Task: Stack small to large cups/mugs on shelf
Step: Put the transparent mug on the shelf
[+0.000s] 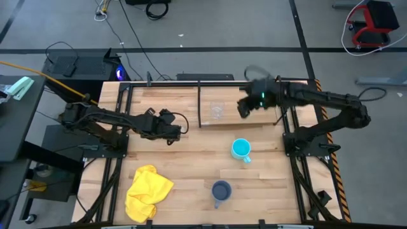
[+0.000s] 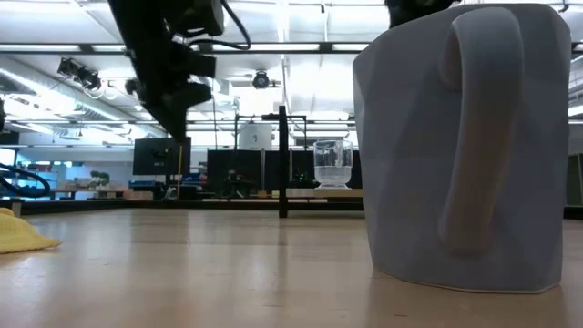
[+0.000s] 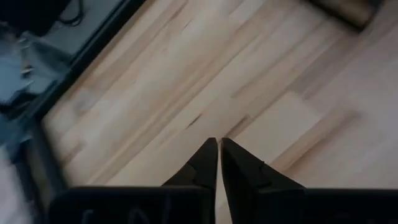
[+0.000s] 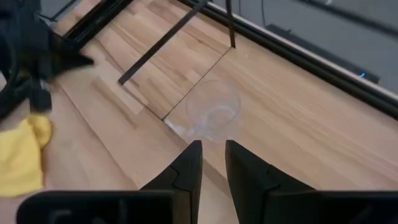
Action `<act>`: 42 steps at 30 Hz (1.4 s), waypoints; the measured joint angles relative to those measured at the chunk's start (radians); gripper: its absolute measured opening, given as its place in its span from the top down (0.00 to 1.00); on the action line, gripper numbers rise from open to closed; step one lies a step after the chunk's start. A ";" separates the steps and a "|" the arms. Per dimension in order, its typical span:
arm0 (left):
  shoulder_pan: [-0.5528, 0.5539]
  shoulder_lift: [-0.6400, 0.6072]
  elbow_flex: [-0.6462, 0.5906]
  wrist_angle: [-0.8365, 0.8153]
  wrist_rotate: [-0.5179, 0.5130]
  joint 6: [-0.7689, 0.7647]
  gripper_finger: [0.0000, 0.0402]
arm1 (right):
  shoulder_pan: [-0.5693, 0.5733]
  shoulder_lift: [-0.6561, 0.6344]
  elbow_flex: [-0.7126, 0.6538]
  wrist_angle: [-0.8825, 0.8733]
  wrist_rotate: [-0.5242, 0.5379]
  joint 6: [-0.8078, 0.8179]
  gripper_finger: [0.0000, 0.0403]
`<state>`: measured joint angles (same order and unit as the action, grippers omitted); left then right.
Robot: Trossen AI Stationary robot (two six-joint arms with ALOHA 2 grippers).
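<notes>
The small clear glass cup [image 1: 217, 111] stands upright on the left part of the light-wood shelf [image 1: 254, 118]; it also shows in the right wrist view [image 4: 214, 112] and the low view [image 2: 332, 164]. The cyan mug [image 1: 241, 149] stands on the tabletop in front of the shelf. The grey-blue mug [image 1: 220, 191] stands near the table's near edge and fills the right of the low view [image 2: 465, 146]. My right gripper [image 4: 213, 152] hovers above the shelf [image 1: 245, 108], just right of the glass, narrowly open and empty. My left gripper [image 3: 217, 149] is shut and empty over the tabletop left of the shelf [image 1: 181, 130].
A crumpled yellow cloth [image 1: 147, 191] lies at the table's near left. Thin black uprights [image 1: 200, 102] frame the shelf, one right beside the glass. Bare wood lies between the cloth, the two mugs and the shelf.
</notes>
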<state>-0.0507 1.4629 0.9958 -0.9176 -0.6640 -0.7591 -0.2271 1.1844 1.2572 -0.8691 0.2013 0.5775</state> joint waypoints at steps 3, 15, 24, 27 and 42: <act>0.013 0.001 -0.047 0.153 0.017 0.084 0.96 | -0.130 0.021 0.000 0.020 -0.133 -0.058 0.81; 0.044 0.001 -0.122 0.377 0.085 0.176 0.93 | -0.328 0.274 -0.001 0.148 -0.316 -0.198 0.70; 0.043 0.002 -0.122 0.448 0.085 0.171 0.96 | -0.322 0.395 -0.001 0.152 -0.318 -0.253 0.68; 0.043 0.003 -0.122 0.449 0.085 0.190 0.97 | -0.307 0.406 -0.001 0.173 -0.318 -0.264 0.68; 0.043 0.003 -0.122 0.449 0.085 0.191 0.95 | -0.268 0.422 -0.001 0.202 -0.306 -0.249 0.68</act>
<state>-0.0074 1.4658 0.8738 -0.4683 -0.5789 -0.5686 -0.4950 1.6060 1.2560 -0.6668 -0.1051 0.3281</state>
